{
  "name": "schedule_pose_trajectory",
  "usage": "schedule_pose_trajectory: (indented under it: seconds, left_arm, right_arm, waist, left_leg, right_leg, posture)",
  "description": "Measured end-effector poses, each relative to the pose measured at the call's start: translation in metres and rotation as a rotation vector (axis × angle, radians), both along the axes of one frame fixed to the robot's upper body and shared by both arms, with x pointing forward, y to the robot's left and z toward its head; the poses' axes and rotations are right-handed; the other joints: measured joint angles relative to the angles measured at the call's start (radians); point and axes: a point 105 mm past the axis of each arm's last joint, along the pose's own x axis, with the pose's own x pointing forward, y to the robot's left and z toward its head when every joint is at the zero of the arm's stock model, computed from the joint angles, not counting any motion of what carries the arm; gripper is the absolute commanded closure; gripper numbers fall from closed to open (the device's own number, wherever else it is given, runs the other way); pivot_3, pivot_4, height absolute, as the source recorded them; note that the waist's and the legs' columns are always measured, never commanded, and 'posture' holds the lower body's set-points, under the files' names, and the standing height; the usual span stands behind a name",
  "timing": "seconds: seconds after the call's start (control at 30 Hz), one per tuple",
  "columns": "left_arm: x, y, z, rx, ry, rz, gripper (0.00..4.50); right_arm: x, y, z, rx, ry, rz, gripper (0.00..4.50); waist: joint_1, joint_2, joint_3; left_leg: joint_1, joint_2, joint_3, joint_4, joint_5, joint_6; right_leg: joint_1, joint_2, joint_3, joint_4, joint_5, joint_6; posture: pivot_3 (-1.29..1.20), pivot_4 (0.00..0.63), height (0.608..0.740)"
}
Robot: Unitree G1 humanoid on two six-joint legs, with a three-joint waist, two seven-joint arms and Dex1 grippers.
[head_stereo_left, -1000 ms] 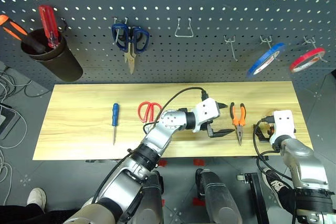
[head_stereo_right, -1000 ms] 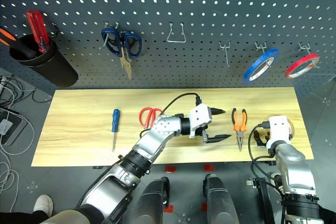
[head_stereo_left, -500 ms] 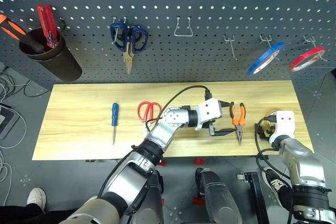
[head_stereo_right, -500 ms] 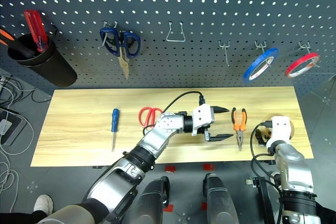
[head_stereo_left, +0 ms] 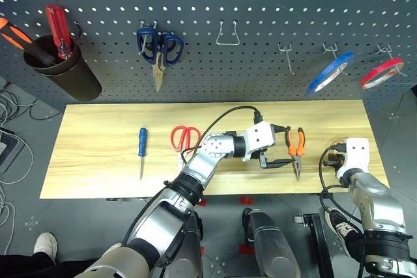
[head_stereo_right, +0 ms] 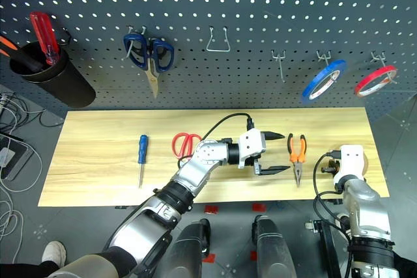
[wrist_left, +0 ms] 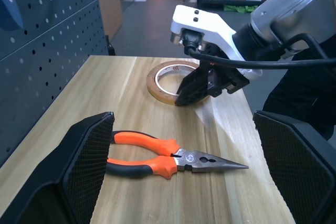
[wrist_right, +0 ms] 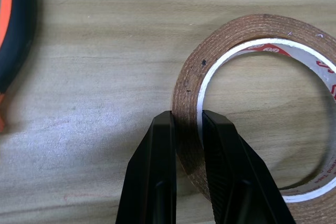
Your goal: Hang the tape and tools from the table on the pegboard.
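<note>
Right end effector (wrist_right: 186,150) is clamped on the tape (wrist_right: 252,108): one finger outside the ring wall, one inside, pinching the near edge. Tape lies flat on the tabletop (head_stereo_left: 98,141) at its right end, still touching the wood. In the left wrist view the same grip shows, tape (wrist_left: 168,80) under the right end effector (wrist_left: 195,88).

Left end effector (head_stereo_left: 279,147) is released, fingers spread wide, pointing sideways toward the pliers (head_stereo_left: 296,150). Pliers lie flat just beyond its fingertips, handles toward the pegboard (head_stereo_left: 260,4), nose toward the front edge; not touched. In the left wrist view the pliers (wrist_left: 168,161) sit between the two fingers' pads (wrist_left: 86,166), apart from both.

Red scissors (head_stereo_left: 184,138) lie on the tabletop mid-left, partly beside the left forearm. Blue screwdriver (head_stereo_left: 142,150) lies further left, handle toward the pegboard.

On the pegboard: blue scissors (head_stereo_left: 159,47) hung upper left, blue roll (head_stereo_left: 330,73) and red roll (head_stereo_left: 380,73) on hooks at right, several bare hooks between. A black cup (head_stereo_left: 65,69) at far left holds a red screwdriver (head_stereo_left: 58,30) and an orange one (head_stereo_left: 16,36).
</note>
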Motion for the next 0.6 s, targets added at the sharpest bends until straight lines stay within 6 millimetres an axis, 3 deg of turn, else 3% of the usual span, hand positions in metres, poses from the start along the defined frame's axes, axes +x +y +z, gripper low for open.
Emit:
schedule_pose_trajectory:
  seconds: [0.13, 0.27, 0.4, 0.6]
  left_arm:
    - [-0.008, 0.005, -0.006, 0.0, 0.04, 0.003, 0.0]
    - [-0.015, 0.016, -0.009, -0.006, 0.109, 0.044, 0.0]
    - [-0.017, 0.039, 0.004, -0.057, 0.161, 0.151, 0.0]
    - [-0.023, 0.064, 0.029, -0.143, 0.211, 0.308, 0.0]
  right_arm:
    - [-0.018, 0.011, -0.002, -0.101, 0.003, 0.064, 4.07]
    - [-0.029, 0.039, 0.02, -0.205, -0.092, 0.173, 4.07]
    - [-0.044, 0.07, 0.046, -0.315, -0.222, 0.279, 4.07]
    - [-0.069, 0.092, 0.055, -0.437, -0.338, 0.353, 4.07]
  waist:
    - [0.001, 0.001, -0.001]
    - [-0.004, 0.003, -0.002]
    - [-0.004, 0.006, -0.004]
    - [0.003, 0.006, -0.012]
  left_leg:
    - [-0.001, 0.0, 0.002, 0.0, 0.0, 0.0]
    - [0.0, 0.0, 0.001, 0.001, 0.001, -0.002]
    - [-0.001, 0.001, -0.001, 0.0, 0.002, -0.005]
    - [-0.001, -0.001, 0.0, 0.001, 0.002, -0.005]
  right_leg:
    - [-0.001, -0.001, 0.0, 0.0, -0.001, 0.001]
    - [-0.001, -0.001, 0.001, 0.001, -0.001, 0.001]
    - [-0.001, 0.0, -0.001, 0.002, -0.001, 0.002]
    - [-0.001, -0.003, -0.001, 0.001, 0.0, 0.002]
  posture:
    - [0.0, 0.375, 0.74]
    - [0.0, 0.351, 0.74]
    - [0.0, 0.321, 0.74]
    - [0.02, 0.292, 0.74]
